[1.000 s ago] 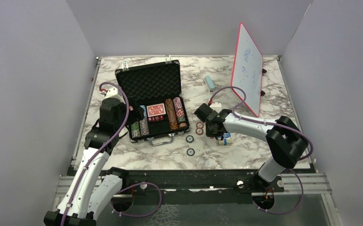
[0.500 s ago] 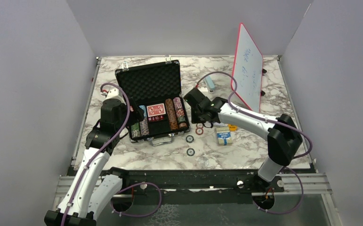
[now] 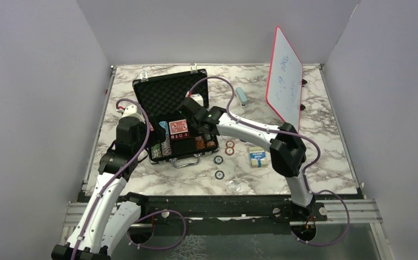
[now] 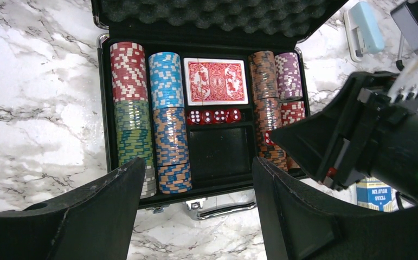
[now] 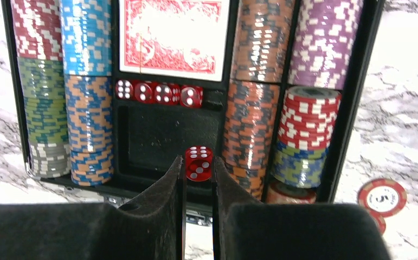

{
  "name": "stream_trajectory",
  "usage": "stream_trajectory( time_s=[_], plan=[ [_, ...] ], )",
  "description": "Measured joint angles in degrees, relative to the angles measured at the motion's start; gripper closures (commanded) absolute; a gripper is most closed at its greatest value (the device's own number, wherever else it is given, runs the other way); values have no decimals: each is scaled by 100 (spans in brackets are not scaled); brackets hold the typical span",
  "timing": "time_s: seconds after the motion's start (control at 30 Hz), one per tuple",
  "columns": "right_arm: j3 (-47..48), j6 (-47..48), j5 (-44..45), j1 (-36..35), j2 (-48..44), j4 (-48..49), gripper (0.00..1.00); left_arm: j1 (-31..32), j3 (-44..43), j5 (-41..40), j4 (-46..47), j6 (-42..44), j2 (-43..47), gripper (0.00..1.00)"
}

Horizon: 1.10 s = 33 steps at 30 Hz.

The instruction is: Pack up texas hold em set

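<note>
The black briefcase [image 3: 177, 157] lies open, foam lid propped up behind. It holds rows of striped poker chips [image 4: 166, 114] [image 5: 87, 81], a red card deck [image 3: 179, 127] [image 4: 215, 81] [image 5: 169, 35] and a row of red dice [image 4: 214, 116] [image 5: 158, 92]. My right gripper [image 5: 198, 162] [image 3: 198, 130] hovers over the case, shut on one red die [image 5: 198, 154] above the bare black compartment [image 5: 166, 135]. My left gripper [image 4: 198, 168] [image 3: 148, 138] stands open and empty at the case's near left edge. A blue card deck [image 3: 257, 156] lies on the marble to the right.
Two red chips [image 3: 229, 147] [image 5: 381, 196] and two dark round buttons [image 3: 218, 160] [image 3: 219, 174] lie loose beside the case. A red-framed whiteboard [image 3: 284, 78] stands at the back right, with a pale blue block [image 3: 241, 96] [image 4: 366, 24] near it.
My right arm has swung left from the marble beside the blue deck to over the open case, carrying the die. The left arm has hardly moved.
</note>
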<state>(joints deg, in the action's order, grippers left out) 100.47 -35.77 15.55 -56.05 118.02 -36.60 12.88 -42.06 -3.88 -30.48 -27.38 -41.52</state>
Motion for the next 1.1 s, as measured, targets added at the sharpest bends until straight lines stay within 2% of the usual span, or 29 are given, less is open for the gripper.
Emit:
stream_trajectory(
  time_s=[0.37,1.1],
  plan=[
    [1086,76,79,13,892,-251,89,0,55,0,-2,0,15,25],
    [1329,330,376,13,1394,-354,88,0,63,0,-2,2,114,25]
  ],
)
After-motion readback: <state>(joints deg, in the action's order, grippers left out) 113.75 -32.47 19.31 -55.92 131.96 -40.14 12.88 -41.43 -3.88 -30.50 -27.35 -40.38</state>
